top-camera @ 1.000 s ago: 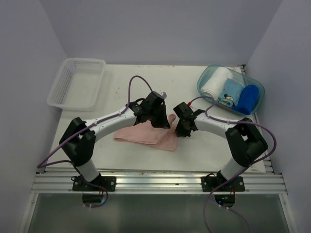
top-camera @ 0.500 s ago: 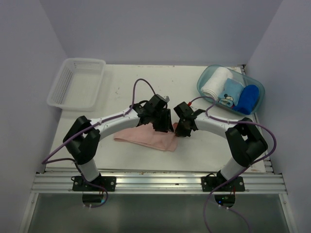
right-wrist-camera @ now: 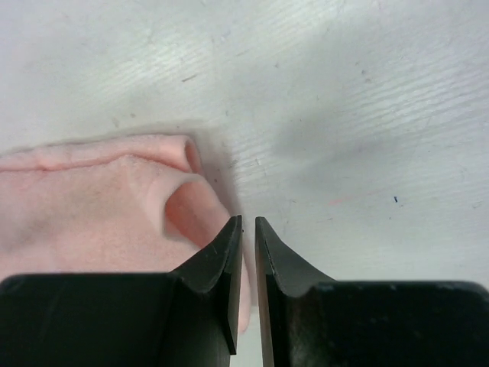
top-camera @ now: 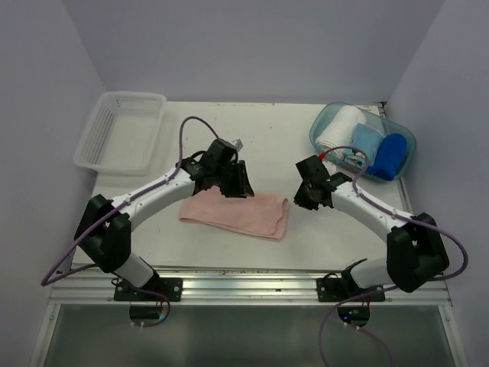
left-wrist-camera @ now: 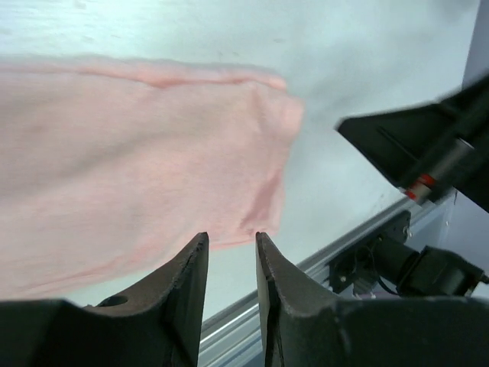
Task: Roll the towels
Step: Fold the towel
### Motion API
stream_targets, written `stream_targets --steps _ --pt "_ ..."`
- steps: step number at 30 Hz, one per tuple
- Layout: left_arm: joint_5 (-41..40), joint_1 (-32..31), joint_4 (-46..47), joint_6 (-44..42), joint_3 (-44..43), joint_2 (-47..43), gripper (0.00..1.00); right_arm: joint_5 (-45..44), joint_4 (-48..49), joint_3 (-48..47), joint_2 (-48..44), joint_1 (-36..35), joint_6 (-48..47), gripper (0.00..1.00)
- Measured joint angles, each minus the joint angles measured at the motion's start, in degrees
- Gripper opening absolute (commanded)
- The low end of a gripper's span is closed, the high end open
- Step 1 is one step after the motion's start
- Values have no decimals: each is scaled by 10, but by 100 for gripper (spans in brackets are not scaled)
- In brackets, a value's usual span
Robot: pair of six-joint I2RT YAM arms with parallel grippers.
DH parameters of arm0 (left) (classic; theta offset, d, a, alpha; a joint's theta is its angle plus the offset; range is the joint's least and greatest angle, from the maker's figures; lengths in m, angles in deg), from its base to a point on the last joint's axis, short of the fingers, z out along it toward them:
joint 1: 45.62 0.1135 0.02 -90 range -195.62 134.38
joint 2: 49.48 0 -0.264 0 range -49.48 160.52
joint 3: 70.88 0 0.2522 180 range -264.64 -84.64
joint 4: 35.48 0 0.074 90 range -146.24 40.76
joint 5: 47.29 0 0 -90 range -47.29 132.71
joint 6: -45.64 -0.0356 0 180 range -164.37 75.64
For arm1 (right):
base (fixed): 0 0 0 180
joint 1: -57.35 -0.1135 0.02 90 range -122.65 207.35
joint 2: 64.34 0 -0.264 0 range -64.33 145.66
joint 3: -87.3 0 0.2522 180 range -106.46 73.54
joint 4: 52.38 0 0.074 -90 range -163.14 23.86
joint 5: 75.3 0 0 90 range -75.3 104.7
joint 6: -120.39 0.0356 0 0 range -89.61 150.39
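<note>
At pink towel [top-camera: 235, 213], left claw [left-wrist-camera: 231, 241] half open, right claw [right-wrist-camera: 248, 222] barely ajar, both empty; best pinch its right end evenly, roll tightly leftward.

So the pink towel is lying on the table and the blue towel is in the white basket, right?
No. The blue towel is in the clear tub on the right, not the white basket; the top view shows it. The pink towel does lie on the table.
</note>
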Motion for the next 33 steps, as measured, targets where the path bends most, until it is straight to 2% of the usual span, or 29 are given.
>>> stream_targets --steps 5,11,15,19,23,30,33 --pt "-11 83 -7 -18 42 -42 32 -24 -10 -17 -48 -24 -25 16" --pt "-36 121 -21 -51 83 -37 31 -3 3 -97 76 -61 -62 13" --pt "-52 143 -18 -67 109 -9 30 -4 2 -104 141 -59 -76 11" --pt "-58 149 -18 -76 133 12 29 -5 -7 -109 174 -48 -85 5" --pt "-61 150 -21 -91 130 13 29 0 -7 -112 160 -48 -95 7" --pt "-65 187 -38 -122 124 -31 29 4 -4 -101 38 -64 -100 7" --pt "-68 202 -42 -125 127 -47 29 14 11 -80 22 -91 -93 7"
